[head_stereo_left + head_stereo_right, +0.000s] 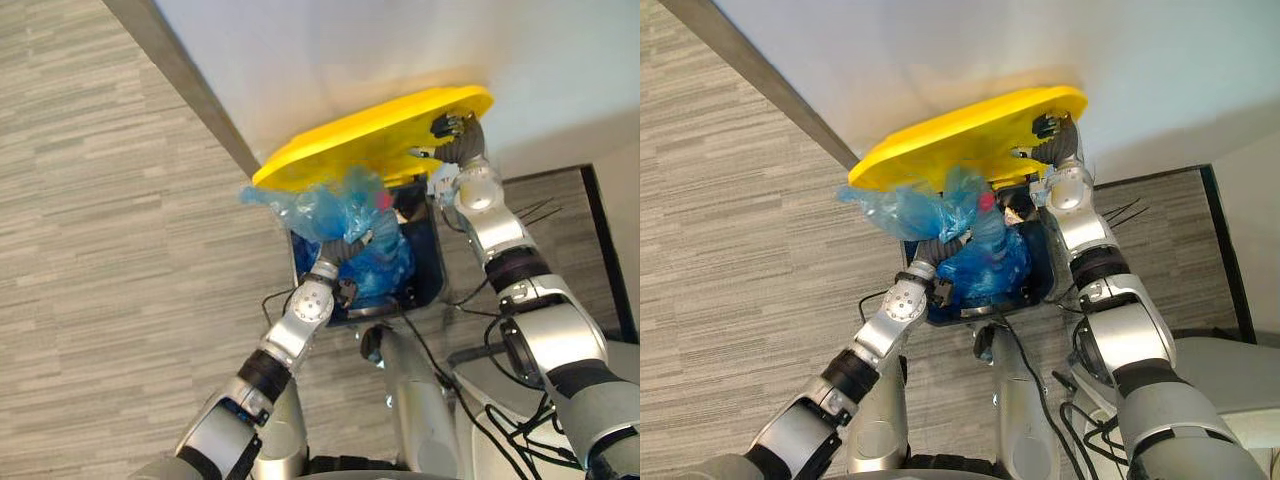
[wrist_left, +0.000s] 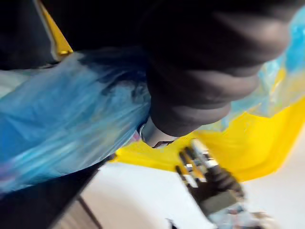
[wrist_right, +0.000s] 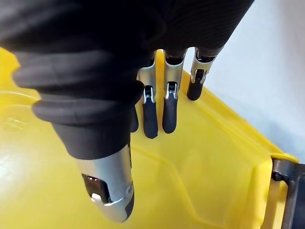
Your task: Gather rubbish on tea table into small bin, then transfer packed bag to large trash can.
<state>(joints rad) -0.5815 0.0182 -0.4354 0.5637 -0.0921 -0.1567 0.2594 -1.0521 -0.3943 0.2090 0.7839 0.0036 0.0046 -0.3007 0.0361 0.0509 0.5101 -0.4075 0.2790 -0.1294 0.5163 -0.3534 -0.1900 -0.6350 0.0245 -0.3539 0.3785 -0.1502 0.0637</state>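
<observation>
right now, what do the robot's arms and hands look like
The left arm and right arm are rounded silver-grey shells with black bands at the joints. The left hand and right hand each wear a dark ribbed cover; the right's fingers are silver with dark tips.

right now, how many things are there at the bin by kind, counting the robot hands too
yellow lid: 1
blue rubbish bag: 1
dark blue trash can: 1
robot hands: 2, left robot hand and right robot hand
total: 5

Right hand (image 1: 458,140) on yellow lid (image 1: 345,140), left hand (image 1: 347,250) at blue bag (image 1: 318,207)
</observation>
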